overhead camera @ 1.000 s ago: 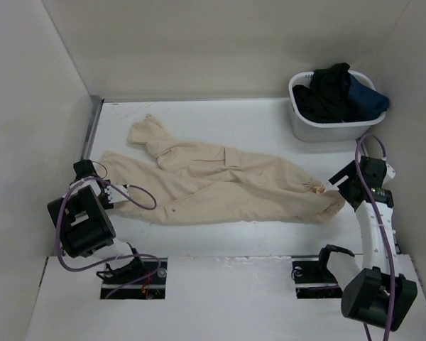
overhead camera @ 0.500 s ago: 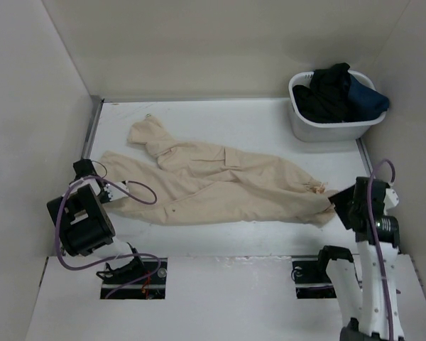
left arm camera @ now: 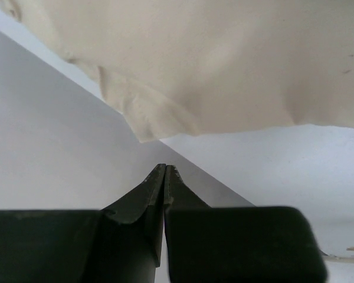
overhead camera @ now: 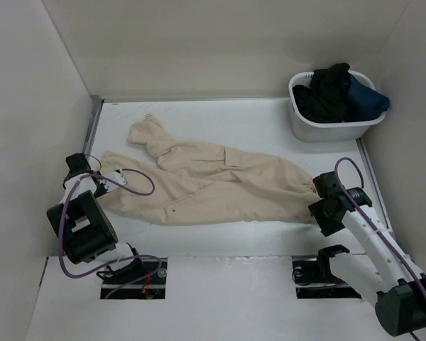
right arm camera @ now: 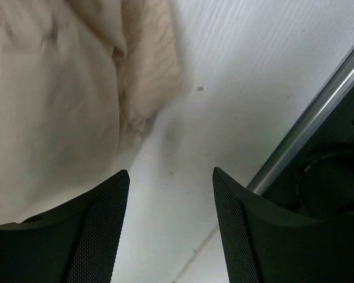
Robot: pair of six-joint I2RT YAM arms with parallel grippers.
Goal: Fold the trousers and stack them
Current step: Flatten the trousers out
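**Trousers** [overhead camera: 220, 185]: one beige pair, lying flat but rumpled on the white table [overhead camera: 270, 121], roughly mid-table.
- Long axis runs left to right and slants slightly toward the near edge at the right.
- The right end is narrow and gathered. The left end is broader, and a crumpled lobe juts from it toward the far left corner.
- A flapped side pocket faces up near the middle.
- I cannot tell from here which end is the waist.

**Left gripper** [left arm camera: 165, 171]: low at the trousers' left end and pointing toward them.
- Clenched tight, fingers pressed together with nothing between them.
- The cloth edge lies just beyond the tips, not caught.

**Right gripper** [right arm camera: 171, 177]: at the trousers' right end, near the table's right side.
- Jaws stand apart, with bare table between them.
- The fuzzy end of the cloth lies ahead and to one side, and one finger [right arm camera: 94, 230] sits over the fabric's margin.
- It grasps nothing.

**Basket** [overhead camera: 334, 131]: pale plastic, at the far right corner and well apart from the trousers.

**Dark clothes** [overhead camera: 337, 92]: black and navy, heaped in the basket and rising above its rim.
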